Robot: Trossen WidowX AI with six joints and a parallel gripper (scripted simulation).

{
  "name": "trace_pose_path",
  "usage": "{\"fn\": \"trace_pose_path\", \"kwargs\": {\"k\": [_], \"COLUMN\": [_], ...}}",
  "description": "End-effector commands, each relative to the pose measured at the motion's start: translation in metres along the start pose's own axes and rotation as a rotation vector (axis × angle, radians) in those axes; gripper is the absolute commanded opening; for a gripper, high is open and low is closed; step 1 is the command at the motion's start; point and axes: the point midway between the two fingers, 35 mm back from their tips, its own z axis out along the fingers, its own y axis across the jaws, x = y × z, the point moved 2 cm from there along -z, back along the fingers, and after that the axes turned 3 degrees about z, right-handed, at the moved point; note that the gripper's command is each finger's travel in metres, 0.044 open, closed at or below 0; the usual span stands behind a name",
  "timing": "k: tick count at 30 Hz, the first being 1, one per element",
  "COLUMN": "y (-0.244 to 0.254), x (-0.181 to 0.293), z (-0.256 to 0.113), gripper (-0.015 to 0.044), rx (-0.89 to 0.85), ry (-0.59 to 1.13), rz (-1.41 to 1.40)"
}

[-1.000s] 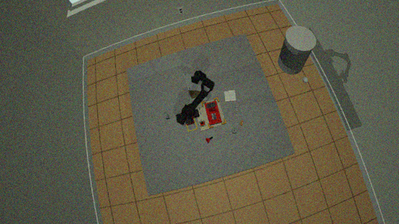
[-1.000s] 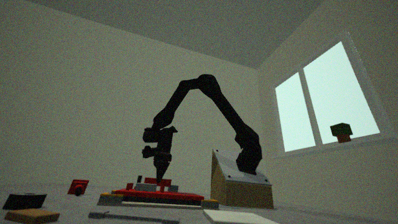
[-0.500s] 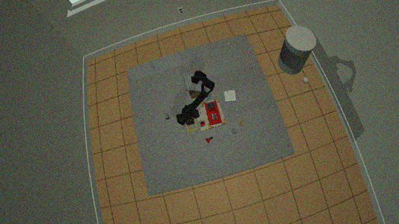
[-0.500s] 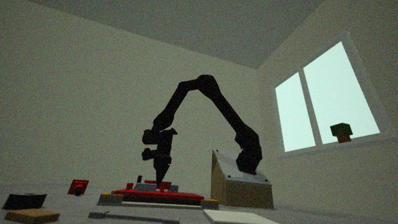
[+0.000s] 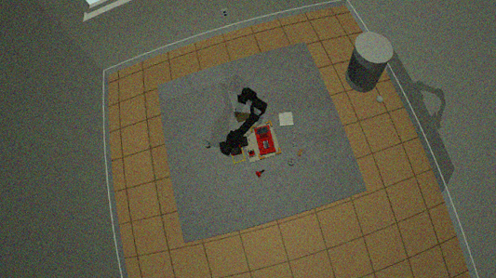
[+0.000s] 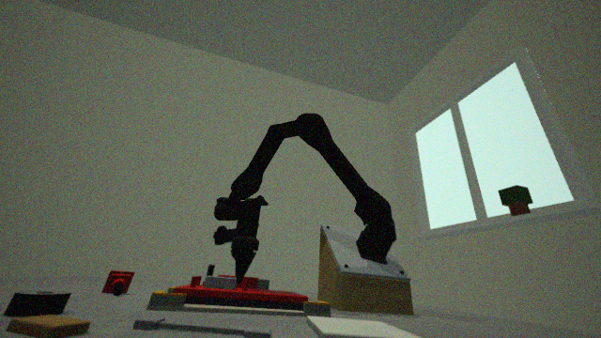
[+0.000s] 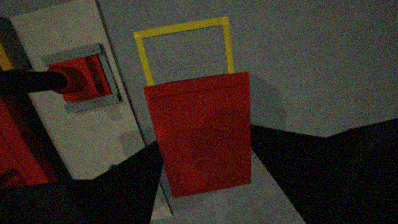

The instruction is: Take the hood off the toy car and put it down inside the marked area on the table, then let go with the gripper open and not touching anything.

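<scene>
The hood is a flat red rectangular plate [image 7: 205, 125] [image 6: 252, 283] between the fingers of my gripper [image 7: 204, 136] [image 6: 239, 282]. The gripper is shut on it. The marked area is a yellow outline [image 7: 182, 27] [image 5: 238, 162]; in the wrist view the hood covers its near part, and its far bar and parts of both sides show. The hood is low, behind the car in the exterior view; whether it touches the table I cannot tell. The red toy car [image 5: 271, 147] [image 6: 282, 295] [image 7: 15, 145] stands beside the marked area.
A pale board [image 7: 102, 145] lies between car and outline, with a grey holder, a red part and a black peg over it. A red knobbed piece [image 5: 258, 173] [image 6: 113, 282], a white plate [image 5: 286, 119] [image 6: 357, 327] and an orange-brown block [image 6: 49, 325] lie around the car.
</scene>
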Motion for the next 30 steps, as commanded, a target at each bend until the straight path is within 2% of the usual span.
{"fn": "trace_pose_path", "kwargs": {"k": [1,30], "y": [0.000,0.001], "x": [-0.001,-0.001], "z": [0.002,0.016], "gripper": [0.0000,0.0000], "rx": [-0.003,-0.004], "ry": [-0.005,-0.004], "rz": [0.003,0.003]}}
